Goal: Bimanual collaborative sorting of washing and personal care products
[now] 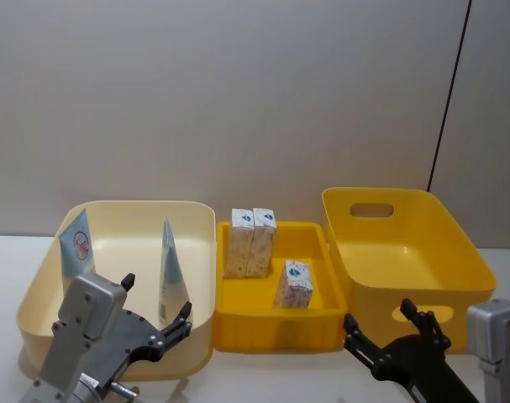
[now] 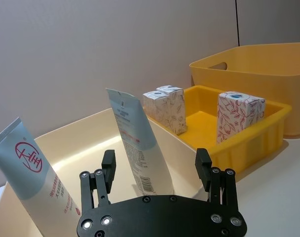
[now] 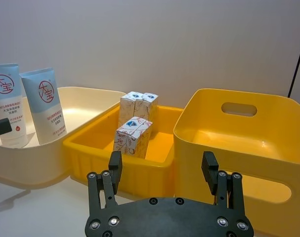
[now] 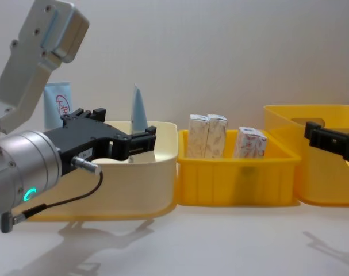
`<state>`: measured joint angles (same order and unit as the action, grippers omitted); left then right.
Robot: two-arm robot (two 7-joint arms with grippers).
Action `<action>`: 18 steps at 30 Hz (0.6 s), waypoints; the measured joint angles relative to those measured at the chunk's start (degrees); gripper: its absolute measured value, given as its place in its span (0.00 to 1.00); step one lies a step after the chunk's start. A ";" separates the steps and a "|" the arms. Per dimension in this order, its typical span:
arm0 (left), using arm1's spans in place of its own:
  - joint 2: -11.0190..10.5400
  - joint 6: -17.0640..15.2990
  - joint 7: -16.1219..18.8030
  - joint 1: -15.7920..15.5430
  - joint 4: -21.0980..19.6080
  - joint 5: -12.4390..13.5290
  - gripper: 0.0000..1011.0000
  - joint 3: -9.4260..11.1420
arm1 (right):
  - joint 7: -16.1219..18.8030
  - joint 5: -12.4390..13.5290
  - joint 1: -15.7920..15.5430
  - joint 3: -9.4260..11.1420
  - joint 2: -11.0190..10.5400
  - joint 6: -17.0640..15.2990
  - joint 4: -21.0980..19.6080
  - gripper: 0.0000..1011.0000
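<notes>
2 tubes (image 1: 76,243) in cream bin (image 1: 137,204) | 3 boxes (image 1: 293,284) in middle yellow tray (image 1: 271,332)

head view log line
left gripper open by cream plastic bin with two pale-blue tubes; right gripper open by deep yellow bin; three speckled white boxes in yellow tray

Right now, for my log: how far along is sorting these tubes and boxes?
Looks done: two pale-blue-and-white squeeze tubes stand in the cream plastic bin. In hand: nothing; left gripper and right gripper are open. Probably left: three small white speckled boxes in the shallow yellow tray.
</notes>
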<state>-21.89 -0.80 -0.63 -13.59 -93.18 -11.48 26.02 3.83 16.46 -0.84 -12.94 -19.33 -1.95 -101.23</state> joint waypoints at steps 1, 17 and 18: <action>0.00 0.00 0.00 0.00 0.00 0.00 0.99 0.00 | 0.00 0.00 0.00 0.00 0.00 0.00 0.00 0.99; 0.00 0.00 0.00 0.00 0.00 0.01 0.99 0.00 | 1.57 1.39 2.58 -0.27 -0.18 -7.18 -0.80 0.99; 0.00 0.00 0.00 0.00 0.00 0.00 0.99 0.00 | 1.72 1.60 2.83 -0.32 -0.18 -8.10 -0.90 0.99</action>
<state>-21.89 -0.80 -0.63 -13.59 -93.18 -11.48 26.02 5.54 18.06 1.99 -13.26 -19.51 -10.05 -102.12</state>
